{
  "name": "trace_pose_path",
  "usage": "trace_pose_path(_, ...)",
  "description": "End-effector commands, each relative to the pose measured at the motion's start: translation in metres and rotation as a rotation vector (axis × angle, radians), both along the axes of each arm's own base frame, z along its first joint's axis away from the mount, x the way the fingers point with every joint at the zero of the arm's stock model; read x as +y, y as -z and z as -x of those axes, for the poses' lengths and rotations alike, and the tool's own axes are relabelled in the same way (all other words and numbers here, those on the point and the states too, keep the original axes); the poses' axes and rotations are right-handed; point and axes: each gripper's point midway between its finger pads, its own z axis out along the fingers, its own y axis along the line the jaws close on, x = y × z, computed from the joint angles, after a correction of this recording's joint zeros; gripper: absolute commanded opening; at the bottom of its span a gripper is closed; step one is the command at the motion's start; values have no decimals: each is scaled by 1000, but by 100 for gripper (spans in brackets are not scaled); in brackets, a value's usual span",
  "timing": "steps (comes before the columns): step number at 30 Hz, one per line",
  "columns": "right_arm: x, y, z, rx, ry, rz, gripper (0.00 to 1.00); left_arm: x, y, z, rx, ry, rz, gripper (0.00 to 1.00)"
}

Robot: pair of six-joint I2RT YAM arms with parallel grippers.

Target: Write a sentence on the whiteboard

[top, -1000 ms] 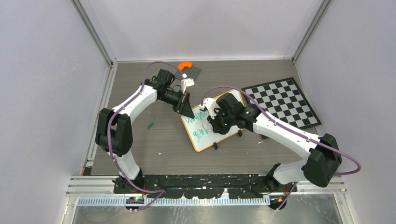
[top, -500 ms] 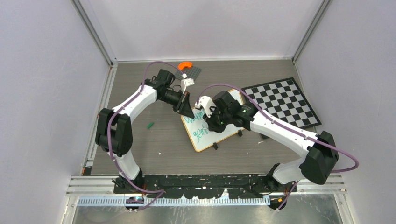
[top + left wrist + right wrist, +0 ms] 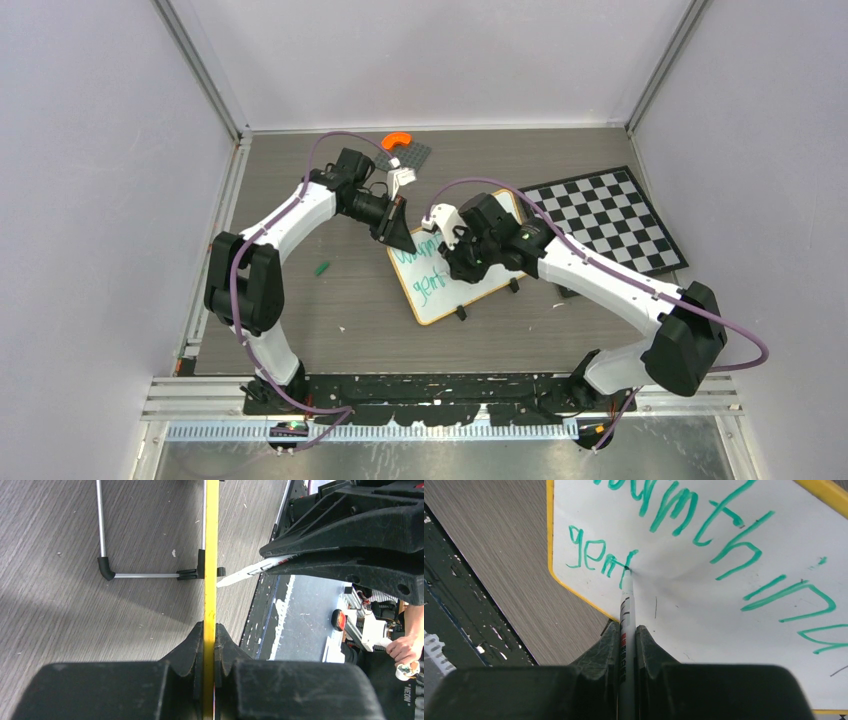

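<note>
The whiteboard [image 3: 440, 300], white with a yellow-orange frame, lies at the table's middle. My left gripper [image 3: 400, 237] is shut on its far-left frame edge [image 3: 211, 570], seen edge-on in the left wrist view. My right gripper [image 3: 452, 262] is shut on a white marker [image 3: 626, 611]. The marker's tip touches the board at the end of the second line. The sentence [image 3: 704, 520] is green lettering: the upper line reads about "Warmth in a", the lower line [image 3: 599, 560] reads "gent". In the top view the right arm hides much of the writing [image 3: 428, 282].
A black-and-white checkerboard [image 3: 610, 222] lies at the right, partly under the right arm. A green cap [image 3: 322, 268] lies left of the board. An orange piece [image 3: 397, 141] on a grey plate [image 3: 418, 155] sits at the back. The board's wire stand [image 3: 102, 555] shows underneath.
My right gripper moved only slightly along the board with the marker, and is still moving; the lower line grew by a stroke. The left arm has not moved.
</note>
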Motion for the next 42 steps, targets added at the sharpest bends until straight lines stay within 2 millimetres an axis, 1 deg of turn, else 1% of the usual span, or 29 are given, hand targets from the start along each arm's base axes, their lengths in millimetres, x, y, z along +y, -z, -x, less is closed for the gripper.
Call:
trace_pose_path(1,-9,-13,-15,-76,42,-9,0,0,-14,-3,-51,-6,6,0)
trace_pose_path(11,-9,-16,-11,-67,37,-19,0,1,-13,-2,-52,-7,1,0)
trace_pose_path(16,1,-33,6,-25,-17,-101,0,1,-14,-1,-52,-3,4,0)
trace_pose_path(19,1,-37,9,-19,-17,-122,0,1,-13,-1,-48,-4,3,0)
trace_pose_path(24,-4,-33,3,-32,16,-122,0,0,-14,-1,-51,-3,6,0)
trace_pose_path(29,-5,-35,-8,-48,55,-130,0,0,-14,-1,-49,-4,5,0)
trace_pose_path(32,-4,-36,-9,-49,57,-135,0,0,-14,-1,-50,-4,6,0)
trace_pose_path(36,-3,-33,-9,-41,55,-132,0,0,-15,-1,-54,-3,7,0)
trace_pose_path(42,-3,-24,-17,-43,78,-105,0,0,-15,-1,-55,-3,7,0)
